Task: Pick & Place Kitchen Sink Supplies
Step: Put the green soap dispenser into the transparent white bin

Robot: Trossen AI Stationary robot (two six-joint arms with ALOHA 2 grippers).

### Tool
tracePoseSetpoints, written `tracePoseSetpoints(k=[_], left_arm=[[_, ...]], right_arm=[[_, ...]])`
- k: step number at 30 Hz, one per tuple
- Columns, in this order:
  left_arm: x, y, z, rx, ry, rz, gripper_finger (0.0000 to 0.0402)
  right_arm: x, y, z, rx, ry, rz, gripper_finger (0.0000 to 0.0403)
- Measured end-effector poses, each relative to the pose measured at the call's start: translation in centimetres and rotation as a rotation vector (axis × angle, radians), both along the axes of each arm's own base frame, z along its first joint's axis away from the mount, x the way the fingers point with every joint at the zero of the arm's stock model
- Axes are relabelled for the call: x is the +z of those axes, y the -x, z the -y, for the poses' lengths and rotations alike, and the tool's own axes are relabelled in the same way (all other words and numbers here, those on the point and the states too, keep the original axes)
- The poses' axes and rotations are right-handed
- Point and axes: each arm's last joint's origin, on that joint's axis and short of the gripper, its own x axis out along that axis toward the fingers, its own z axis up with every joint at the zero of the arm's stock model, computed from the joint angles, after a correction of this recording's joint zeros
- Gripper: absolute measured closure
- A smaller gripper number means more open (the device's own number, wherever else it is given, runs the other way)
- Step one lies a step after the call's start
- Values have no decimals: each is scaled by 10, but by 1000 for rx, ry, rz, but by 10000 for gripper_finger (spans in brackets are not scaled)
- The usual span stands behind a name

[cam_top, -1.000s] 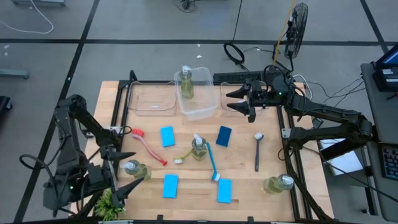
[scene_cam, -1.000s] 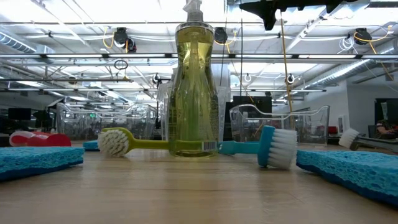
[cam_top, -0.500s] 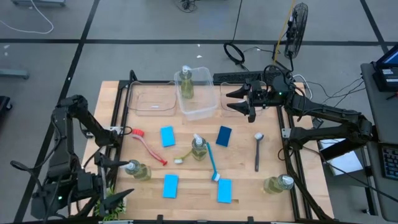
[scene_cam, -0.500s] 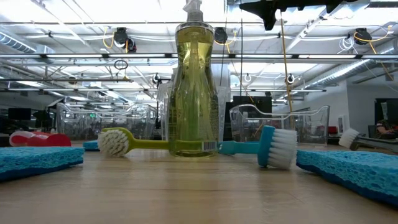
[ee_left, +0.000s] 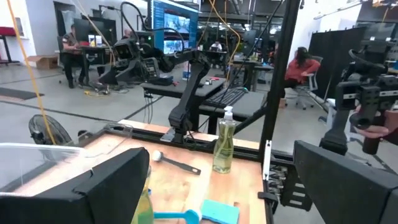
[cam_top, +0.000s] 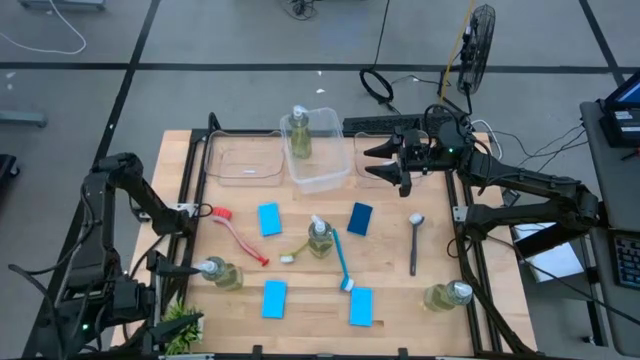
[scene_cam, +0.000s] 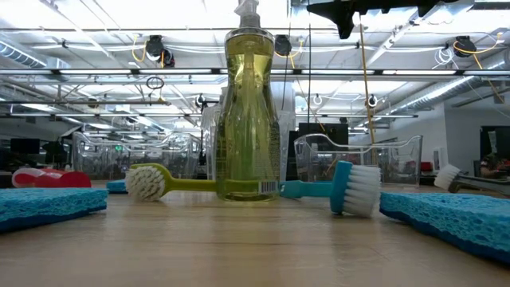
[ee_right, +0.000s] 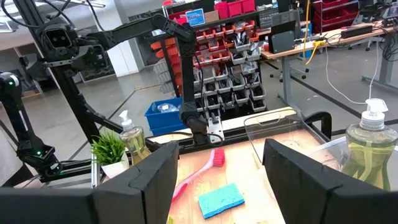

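**Supplies spread over the table, both hands empty**

At the near edge, the left hand [cam_top: 178, 300] is hanging by the near left corner with its fingers spread wide and nothing between them, just beside the plant [cam_top: 178, 328]. A bottle [cam_top: 218, 272] is standing upright close to that hand. Two sponges are lying along the near edge, one [cam_top: 274, 298] left of centre and one [cam_top: 361, 306] right of centre, and a second bottle [cam_top: 447, 296] is standing upright at the near right corner.

In the middle of the table, a third bottle [cam_top: 319, 239] is standing upright, with the green brush [cam_top: 297, 249] touching its left side and the blue brush [cam_top: 341, 262] running from it toward the near edge. The red brush [cam_top: 239, 236] is lying toward the left edge, and the grey brush [cam_top: 414, 243] toward the right edge. Two more sponges are lying past the centre, a light one [cam_top: 268, 219] and a darker one [cam_top: 360, 218].

At the far edge, a bin [cam_top: 243, 160] is sitting left, and a middle bin [cam_top: 316, 150] is holding the fourth bottle [cam_top: 300, 131] upright. The right hand [cam_top: 396, 163] is hovering over the bin at the far right, its fingers parted and gripping nothing.
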Motion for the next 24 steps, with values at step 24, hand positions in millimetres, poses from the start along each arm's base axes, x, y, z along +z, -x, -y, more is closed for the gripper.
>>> tracePoseSetpoints(k=[24], left_arm=[[-49, -16, -83, -27, 142, -375, 2]], right_arm=[[0, 0, 0, 1, -27, -1, 183]])
